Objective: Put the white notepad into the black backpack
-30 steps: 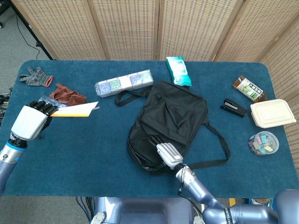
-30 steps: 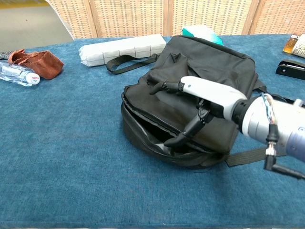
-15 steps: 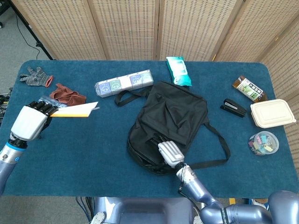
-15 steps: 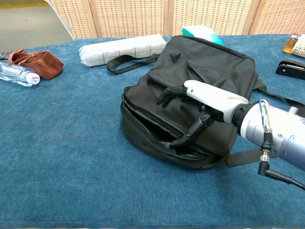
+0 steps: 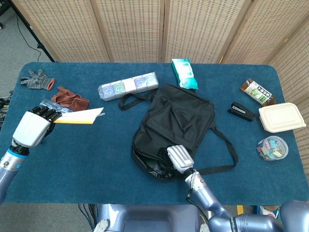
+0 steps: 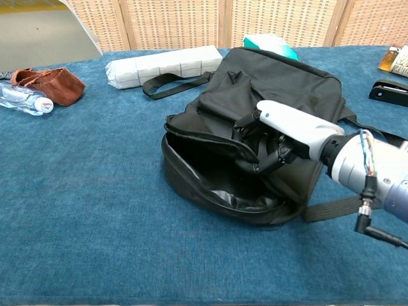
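The right robot hand (image 6: 280, 137) grips the black backpack (image 5: 176, 125) flap, holding its mouth open, while the left robot hand (image 5: 34, 126) holds the white notepad (image 5: 79, 116) ready above the tabletop (image 5: 96, 154).

On the blue desk (image 5: 96, 145), the left hand (image 5: 33, 126) holds the white notepad (image 5: 78, 117) at a steep tilt, well apart from the black backpack (image 5: 176, 128), whose near edge the right hand (image 5: 179, 159) grips.

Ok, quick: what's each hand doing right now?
Left hand: holds the notepad above the table, away from the backpack.
Right hand: grips the backpack's flap, holding its mouth open.
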`<act>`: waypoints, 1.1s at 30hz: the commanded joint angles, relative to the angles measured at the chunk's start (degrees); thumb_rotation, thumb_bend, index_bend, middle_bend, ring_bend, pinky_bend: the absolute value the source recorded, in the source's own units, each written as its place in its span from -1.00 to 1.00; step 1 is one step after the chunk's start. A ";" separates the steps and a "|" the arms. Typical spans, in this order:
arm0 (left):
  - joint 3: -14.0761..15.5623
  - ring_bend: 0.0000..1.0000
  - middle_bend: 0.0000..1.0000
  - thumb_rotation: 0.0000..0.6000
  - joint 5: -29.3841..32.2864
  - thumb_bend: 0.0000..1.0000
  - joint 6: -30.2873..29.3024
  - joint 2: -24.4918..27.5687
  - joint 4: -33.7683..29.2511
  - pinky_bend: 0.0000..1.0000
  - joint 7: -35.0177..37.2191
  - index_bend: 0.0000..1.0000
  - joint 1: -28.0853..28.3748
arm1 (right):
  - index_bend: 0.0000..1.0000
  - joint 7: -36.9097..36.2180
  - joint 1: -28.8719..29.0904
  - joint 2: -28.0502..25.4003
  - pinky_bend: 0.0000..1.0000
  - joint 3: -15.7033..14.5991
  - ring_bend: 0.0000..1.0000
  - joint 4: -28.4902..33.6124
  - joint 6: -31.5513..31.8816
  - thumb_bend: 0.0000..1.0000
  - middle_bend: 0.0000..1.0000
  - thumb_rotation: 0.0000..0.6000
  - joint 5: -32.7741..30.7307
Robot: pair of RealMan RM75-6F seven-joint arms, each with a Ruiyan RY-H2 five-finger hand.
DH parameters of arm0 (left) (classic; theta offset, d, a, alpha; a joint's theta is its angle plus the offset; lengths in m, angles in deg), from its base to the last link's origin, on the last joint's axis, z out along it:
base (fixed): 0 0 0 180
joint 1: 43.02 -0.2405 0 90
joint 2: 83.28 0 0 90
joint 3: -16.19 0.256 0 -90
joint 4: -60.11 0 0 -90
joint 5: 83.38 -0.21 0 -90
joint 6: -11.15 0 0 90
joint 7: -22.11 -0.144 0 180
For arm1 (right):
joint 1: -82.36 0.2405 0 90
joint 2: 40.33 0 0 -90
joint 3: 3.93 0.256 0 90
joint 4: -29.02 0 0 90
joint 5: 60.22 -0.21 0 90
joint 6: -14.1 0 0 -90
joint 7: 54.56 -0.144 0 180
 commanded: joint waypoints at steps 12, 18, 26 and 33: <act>0.59 0.03 0.25 1.00 -2.52 0.41 -4.31 -2.53 3.99 0.30 3.87 0.71 0.37 | 0.21 0.22 -0.08 -3.05 0.37 1.59 0.09 0.91 -1.47 0.49 0.32 1.00 -1.46; 1.07 0.03 0.25 1.00 -5.29 0.41 -9.15 -5.68 9.20 0.30 7.52 0.72 1.28 | 0.22 -1.31 1.00 -6.16 0.40 4.47 0.09 1.90 -3.44 0.50 0.33 1.00 -3.26; 2.04 0.03 0.25 1.00 -10.44 0.39 -15.02 -11.52 15.99 0.30 10.33 0.72 5.61 | 0.22 -1.85 3.05 -10.81 0.41 7.94 0.10 3.48 -6.09 0.50 0.34 1.00 -5.67; 3.23 0.02 0.25 1.00 -14.30 0.38 -18.94 -18.18 22.36 0.30 11.70 0.72 10.67 | 0.23 -3.19 4.51 -14.30 0.41 10.03 0.10 5.17 -8.49 0.50 0.34 1.00 -8.37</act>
